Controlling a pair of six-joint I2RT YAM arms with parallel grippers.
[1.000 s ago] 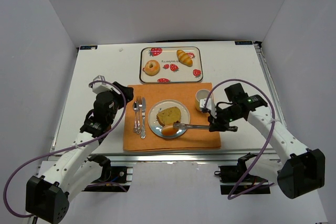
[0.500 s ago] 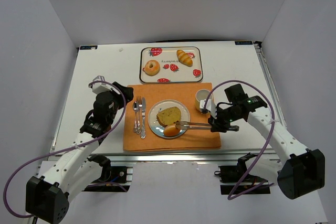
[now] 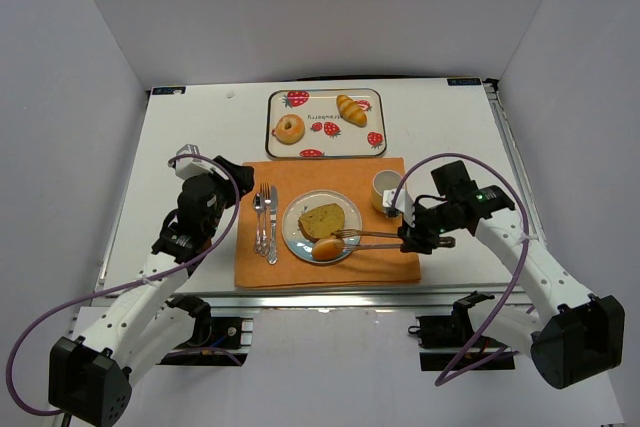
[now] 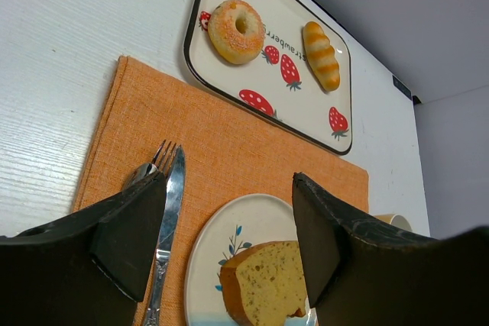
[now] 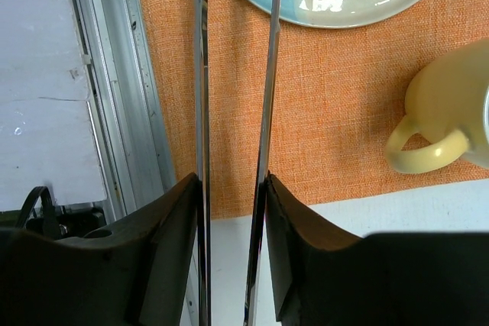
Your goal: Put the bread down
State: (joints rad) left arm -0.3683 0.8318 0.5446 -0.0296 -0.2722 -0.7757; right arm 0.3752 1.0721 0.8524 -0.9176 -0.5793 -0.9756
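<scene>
A small round bread roll [image 3: 326,248] was seen lying on the near edge of the plate [image 3: 291,232], just in front of a slice of cake [image 3: 322,219] and touching or nearly touching it. The plate was set on an orange placemat [image 3: 380,265] on the white tabletop [image 3: 200,127]. Metal tongs [image 5: 202,74] were clamped at their handle end in the right hand [image 3: 415,237], with the two arms spread apart (their tips reached over the plate's right side, just beside the roll, and whether they touched it could not be told). A yellow mug [image 3: 384,189] stood just beyond the tongs. The left hand [image 4: 228,188] was held wide open and empty above the placemat's left part, near a fork [image 3: 259,215] and knife [image 3: 271,222]. Farther back, a strawberry-printed tray [image 3: 325,112] carried a doughnut [image 3: 289,129] and a long ridged roll [image 3: 351,109].
</scene>
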